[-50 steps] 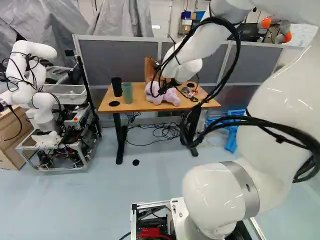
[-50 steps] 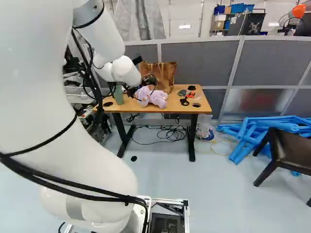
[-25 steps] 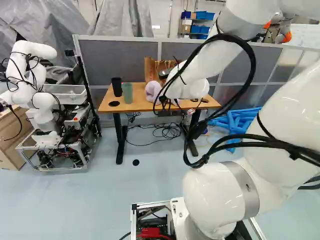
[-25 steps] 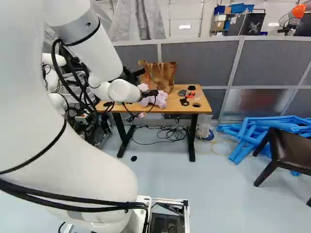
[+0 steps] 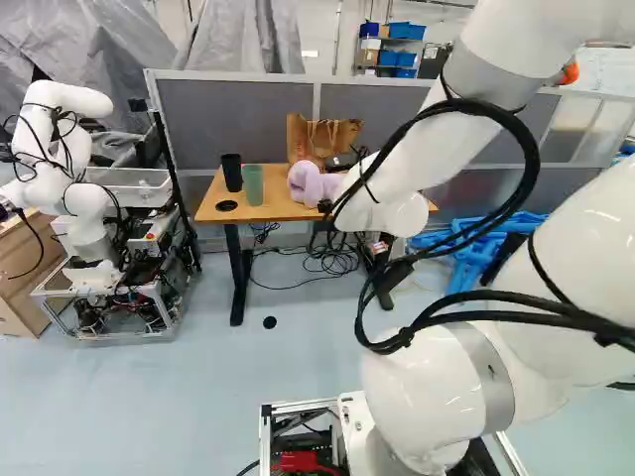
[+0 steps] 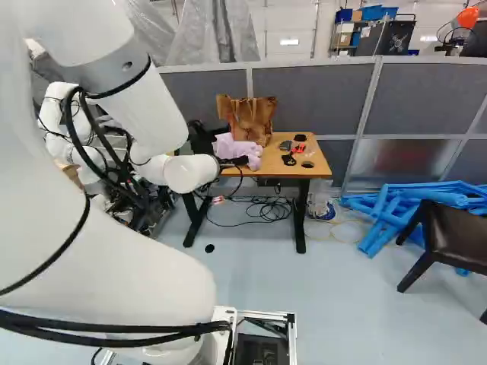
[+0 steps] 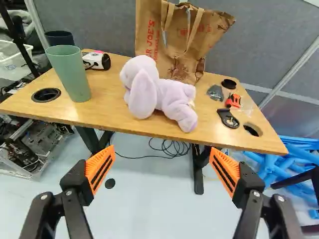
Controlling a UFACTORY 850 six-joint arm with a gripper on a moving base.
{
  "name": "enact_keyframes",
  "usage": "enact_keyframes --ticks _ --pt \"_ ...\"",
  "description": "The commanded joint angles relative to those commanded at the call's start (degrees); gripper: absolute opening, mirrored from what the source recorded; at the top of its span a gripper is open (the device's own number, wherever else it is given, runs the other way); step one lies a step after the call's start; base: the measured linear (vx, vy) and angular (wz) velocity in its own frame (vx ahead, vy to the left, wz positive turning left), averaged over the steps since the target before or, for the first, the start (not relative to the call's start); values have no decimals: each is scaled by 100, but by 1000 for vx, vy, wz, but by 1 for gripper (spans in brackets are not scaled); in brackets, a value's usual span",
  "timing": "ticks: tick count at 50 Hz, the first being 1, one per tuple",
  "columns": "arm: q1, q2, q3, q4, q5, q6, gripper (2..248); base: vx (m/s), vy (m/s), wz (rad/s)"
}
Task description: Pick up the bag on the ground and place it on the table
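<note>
1. The gripper [image 6: 237, 160] is holding its fingers wide open, short of the worktop's [image 7: 117, 124] near edge.
2. The bag [image 7: 180, 47] is standing at the far edge, ahead of the gap between them, well apart.
3. The toy [image 7: 159, 94] is lying before it.

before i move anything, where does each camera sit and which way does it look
Left base view: on the base, behind and left of the arm, facing ahead and slightly down at the wooden table; the white jointed arm fills its right side.
Right base view: behind and right of the arm, facing the same way; the arm fills its left side.
Wrist view: on the wrist, looking along the black gripper, past its open orange-padded fingers, at the table.
All three share the table, lilac plush toy and brown paper bag.
</note>
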Motion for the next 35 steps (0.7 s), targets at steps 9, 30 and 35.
enact_keyframes --ticks 9,30,35 --pt "-11 110 280 0 315 198 247 0 0 0" --pt "-30 297 754 0 849 534 247 0 0 0" --pt "-33 328 833 0 937 590 247 0 0 0"
